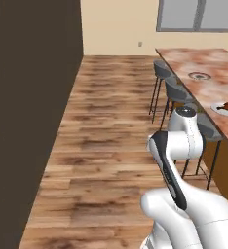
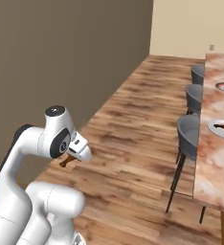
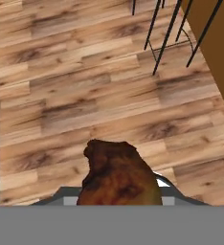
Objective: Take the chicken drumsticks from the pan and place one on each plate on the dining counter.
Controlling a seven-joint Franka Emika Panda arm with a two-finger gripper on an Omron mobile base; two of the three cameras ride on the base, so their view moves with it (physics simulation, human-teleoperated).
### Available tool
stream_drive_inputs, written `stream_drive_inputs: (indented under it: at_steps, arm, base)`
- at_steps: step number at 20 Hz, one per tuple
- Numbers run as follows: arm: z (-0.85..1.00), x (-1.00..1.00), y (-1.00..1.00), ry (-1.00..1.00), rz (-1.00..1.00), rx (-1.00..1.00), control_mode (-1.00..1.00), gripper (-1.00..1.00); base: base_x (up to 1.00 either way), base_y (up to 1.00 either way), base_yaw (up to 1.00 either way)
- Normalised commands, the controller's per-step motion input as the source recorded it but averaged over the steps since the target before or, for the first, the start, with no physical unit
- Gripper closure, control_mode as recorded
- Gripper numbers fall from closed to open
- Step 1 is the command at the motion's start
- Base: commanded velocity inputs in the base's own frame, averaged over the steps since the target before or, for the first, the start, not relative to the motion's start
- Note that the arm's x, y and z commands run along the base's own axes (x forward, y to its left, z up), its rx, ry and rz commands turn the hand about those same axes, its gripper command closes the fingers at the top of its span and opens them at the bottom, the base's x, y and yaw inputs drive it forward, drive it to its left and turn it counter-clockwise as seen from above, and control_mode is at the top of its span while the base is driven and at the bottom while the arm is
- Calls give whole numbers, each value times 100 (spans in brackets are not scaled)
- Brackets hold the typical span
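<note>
Over wood floor (image 3: pixel 85 95) | claw (image 2: pixel 71 160) grips drumstick (image 3: pixel 118 179)

You're in a home kitchen/dining area, rendered. Wood-plank floor (image 1: pixel 101 146) runs thru the whole room, w/ a tall dark brown wall (image 1: pixel 28 97) on one side and a cream wall (image 1: pixel 116 29) at the far end, grey-framed window (image 1: pixel 199 14) above it. A long marbled reddish-white dining counter (image 1: pixel 203 61) on an orange base has grey bar stools (image 1: pixel 177 92) lined up along it, and plates (image 1: pixel 225 108) are set on top, one w/ a cooked drumstick (image 1: pixel 225 105) on it, so it's an eating spot in a house.
</note>
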Motion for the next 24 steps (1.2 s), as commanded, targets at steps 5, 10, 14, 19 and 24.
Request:
stream_drive_inputs:
  at_steps: [5,10,14,19,24]
  arm:
    - [0,0,0,0,0,0,100,100]
    - [0,0,0,0,0,0,100,100]
    - [0,0,0,0,0,0,100,100]
    - [0,0,0,0,0,0,100,100]
    - [0,0,0,0,0,0,100,100]
  base:
    - [93,53,-47]
    - [93,53,-46]
    - [92,52,-45]
    - [93,52,-47]
    - [94,52,-47]
